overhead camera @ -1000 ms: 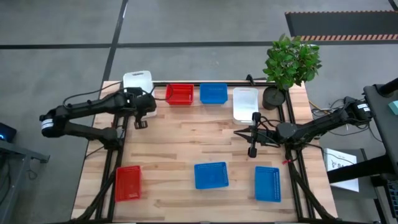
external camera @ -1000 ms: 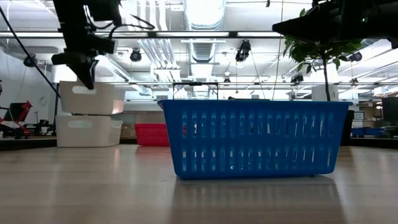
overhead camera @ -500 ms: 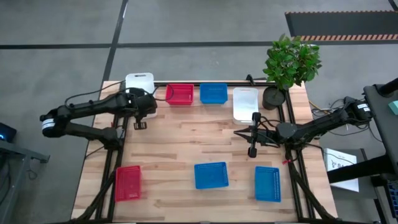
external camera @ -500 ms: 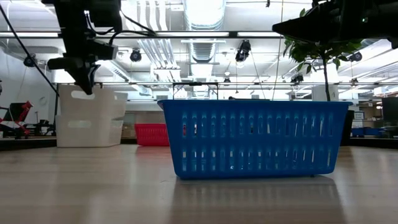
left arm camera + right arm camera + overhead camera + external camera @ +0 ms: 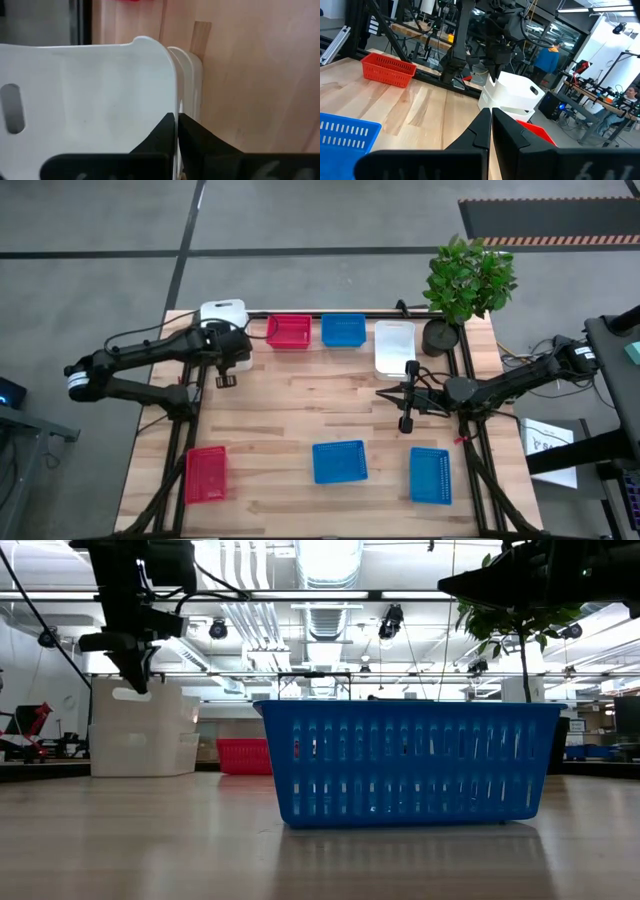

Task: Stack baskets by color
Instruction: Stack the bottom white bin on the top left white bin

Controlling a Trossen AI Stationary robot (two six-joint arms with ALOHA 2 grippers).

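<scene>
A stack of white baskets (image 5: 223, 313) stands nested at the table's far left corner; its rims (image 5: 187, 75) show one inside the other. My left gripper (image 5: 176, 118) is shut, points steeply down and hangs by the stack's near rim, also seen in the low view (image 5: 135, 688). My right gripper (image 5: 382, 392) is shut and held level in the air at mid right, pointing toward the table's left. A red basket (image 5: 288, 331), a blue one (image 5: 343, 330) and a white one (image 5: 394, 345) rest on their bases along the far edge. My left gripper stands with its shut fingertips right at the top basket's near rim (image 5: 167, 95), coming from above at a slant. Whether the fingertips touch the rim, I cannot tell. The stack rests on the table.
Near the front edge rest a red basket (image 5: 205, 474) and two blue ones (image 5: 339, 461), (image 5: 430, 475). A potted plant (image 5: 440, 335) stands at the far right. Bare wood lies in the table's middle (image 5: 300, 400). People show in the room behind.
The upper white basket, which sat high on the lower one, has sunk into it, and the stack is now nested and lower. My left gripper has stayed shut close above it.
</scene>
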